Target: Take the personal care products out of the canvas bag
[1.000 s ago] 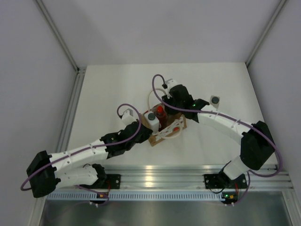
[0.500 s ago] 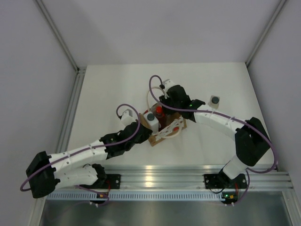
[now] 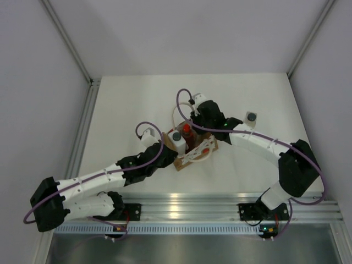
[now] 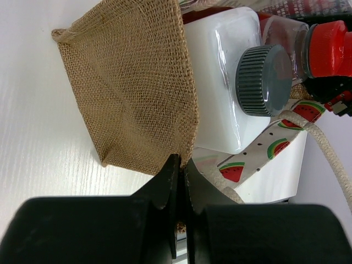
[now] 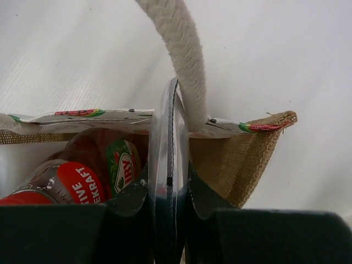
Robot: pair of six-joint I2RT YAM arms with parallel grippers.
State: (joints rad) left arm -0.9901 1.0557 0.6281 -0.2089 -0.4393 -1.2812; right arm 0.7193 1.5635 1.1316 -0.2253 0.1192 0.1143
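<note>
Centrally on the white table, canvas bag holding white bottle and red bottle, left gripper fingers pinching its burlap edge, right gripper clamped on thin pale item, unidentifiable, beside rope handle.

Bag mouth: the canvas bag was filled by the white bottle with grey cap and the red bottle, side by side.
Bag's left rim: the left gripper pinched the burlap edge, blocking it.
Bag's far rim: the right gripper clamped a thin pale flat thing, with a rope handle just beside it.
Right of bag: the clear bottle stood well apart.
Far-left of bag: the table lay open.
</note>
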